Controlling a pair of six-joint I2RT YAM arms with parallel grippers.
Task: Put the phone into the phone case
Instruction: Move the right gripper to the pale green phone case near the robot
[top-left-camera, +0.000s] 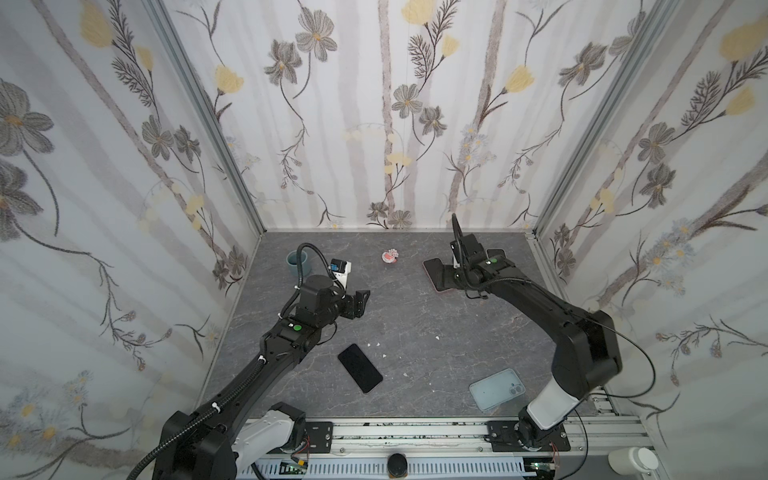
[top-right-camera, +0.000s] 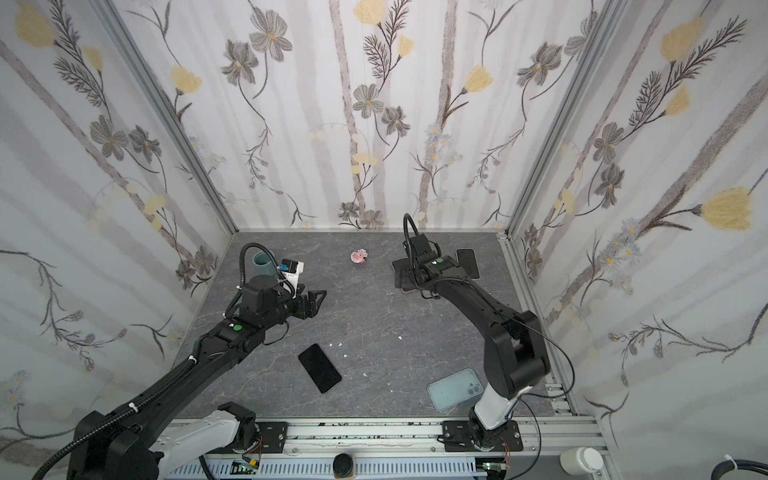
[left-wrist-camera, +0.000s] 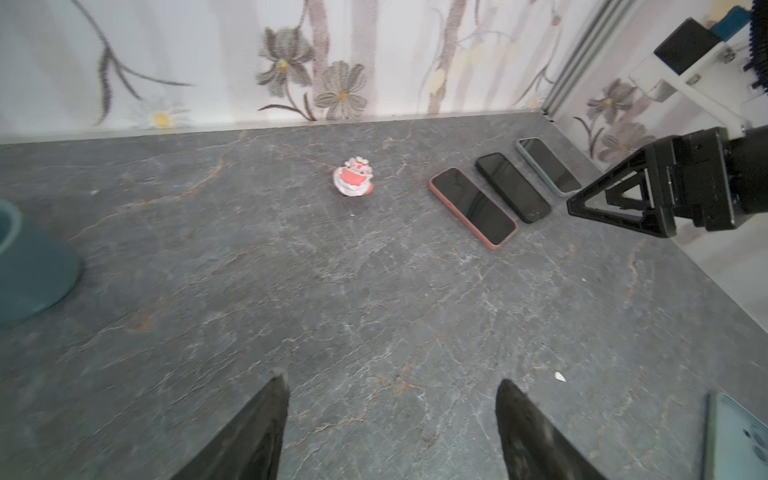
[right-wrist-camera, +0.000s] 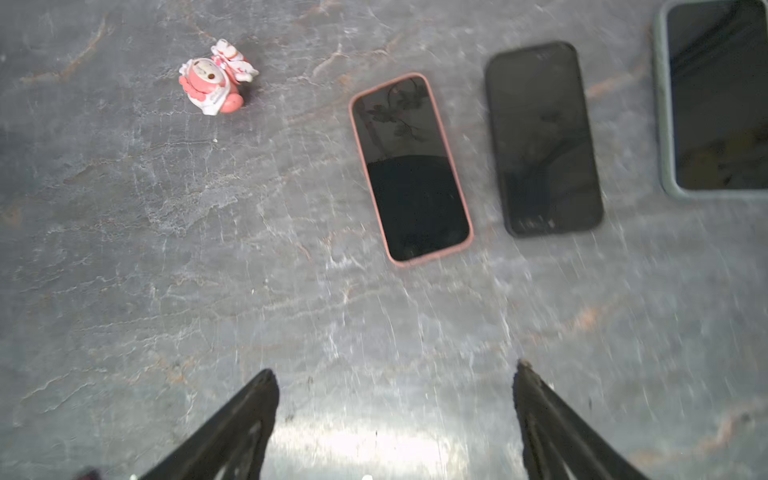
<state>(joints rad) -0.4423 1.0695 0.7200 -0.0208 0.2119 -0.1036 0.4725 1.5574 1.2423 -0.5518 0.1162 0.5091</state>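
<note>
A bare black phone (top-left-camera: 360, 368) (top-right-camera: 319, 368) lies face up near the table's front, left of centre. The empty pale blue-grey phone case (top-left-camera: 497, 389) (top-right-camera: 455, 389) lies at the front right, and its corner (left-wrist-camera: 735, 440) shows in the left wrist view. My left gripper (top-left-camera: 361, 301) (left-wrist-camera: 390, 378) hovers open behind the phone, over bare table, holding nothing. My right gripper (top-left-camera: 444, 275) (right-wrist-camera: 395, 370) is open at the back right, just in front of a row of phones. It holds nothing either.
Three phones lie side by side at the back right: pink-cased (right-wrist-camera: 411, 166), black (right-wrist-camera: 542, 137), grey-cased (right-wrist-camera: 715, 95). A pink toy (top-left-camera: 390, 256) sits at back centre. A teal cup (top-left-camera: 299, 262) stands back left. Walls close three sides.
</note>
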